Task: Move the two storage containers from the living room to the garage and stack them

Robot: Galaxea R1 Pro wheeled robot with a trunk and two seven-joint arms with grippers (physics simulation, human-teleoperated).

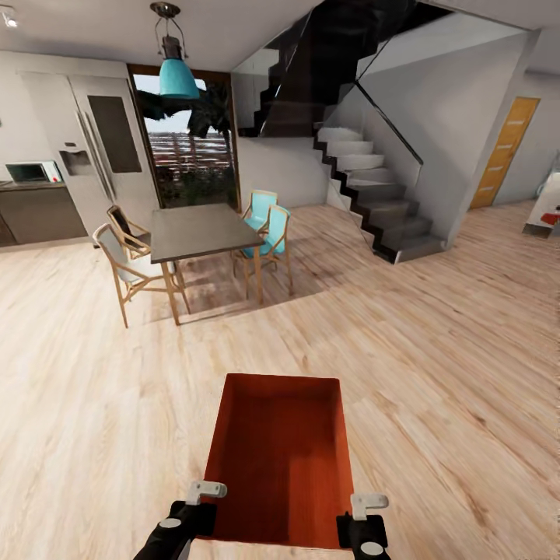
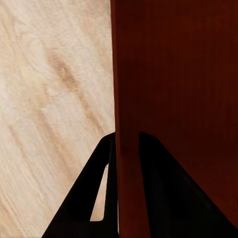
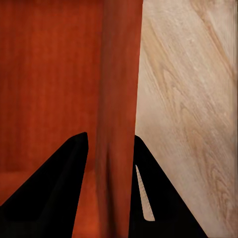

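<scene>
Storage container (image 1: 276,459) held long axis forward — left gripper (image 1: 204,509) clamps its left wall, right gripper (image 1: 359,519) its right wall.

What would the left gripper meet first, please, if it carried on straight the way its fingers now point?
The left gripper already straddles a side wall of the orange-red storage container, so it would slide along that wall; beyond it, probably the wood-plank floor, though depth is unclear.

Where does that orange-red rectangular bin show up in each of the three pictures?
Head view: orange-red rectangular bin, bottom centre, held between both pincers.
Left wrist view: its wall at the right side.
Right wrist view: its wall at the left side.
Shared landmark: light wood-plank floor.
</scene>
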